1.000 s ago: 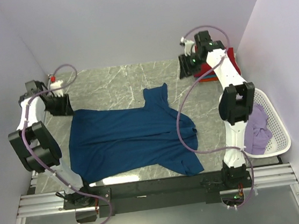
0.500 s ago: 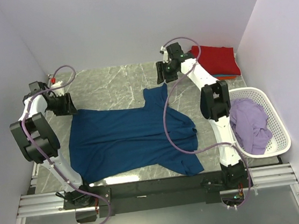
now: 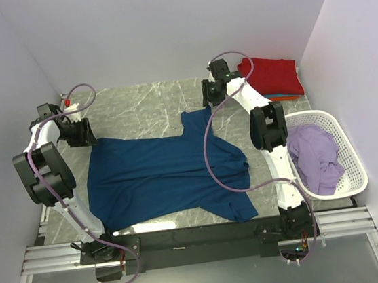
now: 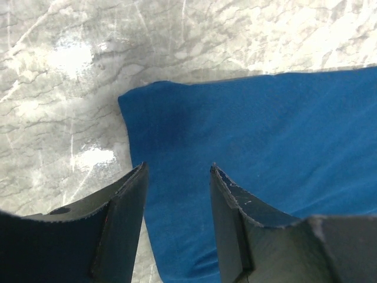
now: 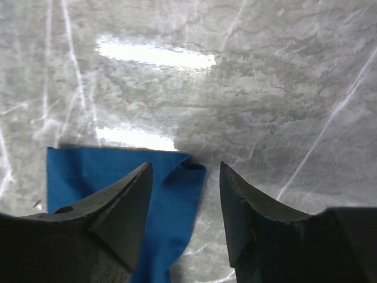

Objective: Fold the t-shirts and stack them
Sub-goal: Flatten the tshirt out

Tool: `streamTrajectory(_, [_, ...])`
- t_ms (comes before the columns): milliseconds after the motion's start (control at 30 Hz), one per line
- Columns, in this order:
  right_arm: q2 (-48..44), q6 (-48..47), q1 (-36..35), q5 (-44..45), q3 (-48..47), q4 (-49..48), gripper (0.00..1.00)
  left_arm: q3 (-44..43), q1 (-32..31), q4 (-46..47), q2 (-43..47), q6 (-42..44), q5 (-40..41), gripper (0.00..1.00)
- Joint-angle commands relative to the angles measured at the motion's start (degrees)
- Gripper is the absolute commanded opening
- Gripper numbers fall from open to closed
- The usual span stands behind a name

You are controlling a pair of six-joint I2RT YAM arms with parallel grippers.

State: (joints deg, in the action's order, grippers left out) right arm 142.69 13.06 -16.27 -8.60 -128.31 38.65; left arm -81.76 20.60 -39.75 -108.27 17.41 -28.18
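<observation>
Having been swung to the shirt's 12 o'clock corner, the right gripper is poised unclenched, like the left gripper, for folding.

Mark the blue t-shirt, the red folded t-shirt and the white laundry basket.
blue t-shirt (image 3: 159,175), top external view, middle of its body.
red folded t-shirt (image 3: 274,76), top external view, centre of its top face.
white laundry basket (image 3: 349,154), top external view, its right-hand mesh wall.
</observation>
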Motion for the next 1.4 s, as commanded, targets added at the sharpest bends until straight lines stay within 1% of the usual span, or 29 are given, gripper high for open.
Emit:
streamTrajectory(0, [1.0,0.1,-0.3,1.6,-1.9,-1.4,0.56,-1.3,0.1,1.4,-0.5,-1.1,1.5,0.52])
streamTrajectory(100, [1.4,-1.1,0.0,0.7,-2.1,-0.8,0.45,-2.8,0.6,1.3,-1.9,-1.6,2.7,0.52])
streamTrajectory(133, [1.6,-1.5,0.2,0.8,-2.1,-0.6,0.38,-3.3,0.8,1.3,-3.0,-1.9,2.9,0.52])
streamTrajectory(200, [1.8,-2.2,0.7,0.1,-2.7,-0.1,0.29,-5.2,0.9,1.0,-4.0,-1.8,3.0,0.53])
streamTrajectory(233, [1.5,-2.5,0.8,0.0,-2.3,-0.2,0.21,-5.9,0.8,0.8,-5.2,-1.5,3.1,0.53])
streamTrajectory(300, [1.2,-4.0,0.9,0.5,-2.6,0.4,0.12,-7.8,0.9,0.4,-6.3,-1.1,3.0,0.53])
streamTrajectory(333, [1.1,-4.5,0.9,0.5,-3.1,0.7,0.01,-8.5,0.9,-0.1,-7.7,-0.5,2.9,0.54])
streamTrajectory(433, [-0.1,-5.6,1.7,-0.8,-2.7,1.3,0.0,-12.0,0.9,-1.1,-10.6,0.3,2.2,0.54])
streamTrajectory(733, [-3.4,-7.3,3.2,-4.7,-1.2,-0.3,0.0,-16.5,0.8,-1.5,-16.7,-0.6,0.8,0.56])
streamTrajectory(900, [-3.7,-7.3,3.7,-6.0,-1.6,-1.3,0.0,-16.9,0.8,-1.7,-18.1,-0.4,-0.8,0.5])
streamTrajectory(967, [-3.2,-7.6,3.7,-6.3,-2.4,-1.2,0.0,-17.5,0.6,-2.3,-19.1,-0.4,-2.0,0.43])
streamTrajectory(1000, [-3.1,-7.8,3.8,-6.4,-2.7,-1.2,0.0,-18.0,0.6,-3.2,-20.0,-0.2,-2.6,0.35])
streamTrajectory(1067, [-3.0,-8.3,3.8,-6.8,-3.0,-1.6,0.0,-19.6,0.6,-4.2,-20.6,-0.2,-4.6,0.25])
streamTrajectory(1100, [-3.1,-8.6,3.8,-6.8,-3.3,-1.8,0.0,-20.0,0.6,-4.5,-20.3,0.0,-5.4,0.15])
streamTrajectory(1167, [-3.3,-9.4,4.0,-7.1,-3.6,-2.2,0.0,-20.0,0.7,-4.5,-19.0,0.6,-7.7,0.08])
streamTrajectory(1200, [-3.6,-9.6,3.9,-7.1,-3.7,-2.2,0.0,-19.5,0.7,-4.3,-16.6,1.9,-8.5,0.01])
streamTrajectory(1267, [-4.4,-10.6,3.9,-7.6,-3.6,-2.0,0.0,-17.0,0.7,-4.3,-13.6,3.8,-10.0,0.01])
streamTrajectory(1333, [-5.5,-11.7,3.9,-8.4,-3.2,-1.5,0.0,-13.9,0.6,-5.4,-8.6,8.8,-12.1,0.01])
streamTrajectory(1367, [-5.8,-12.0,3.8,-8.8,-3.2,-0.6,0.0,-12.5,0.7,-6.9,-7.0,13.0,-12.4,0.01])
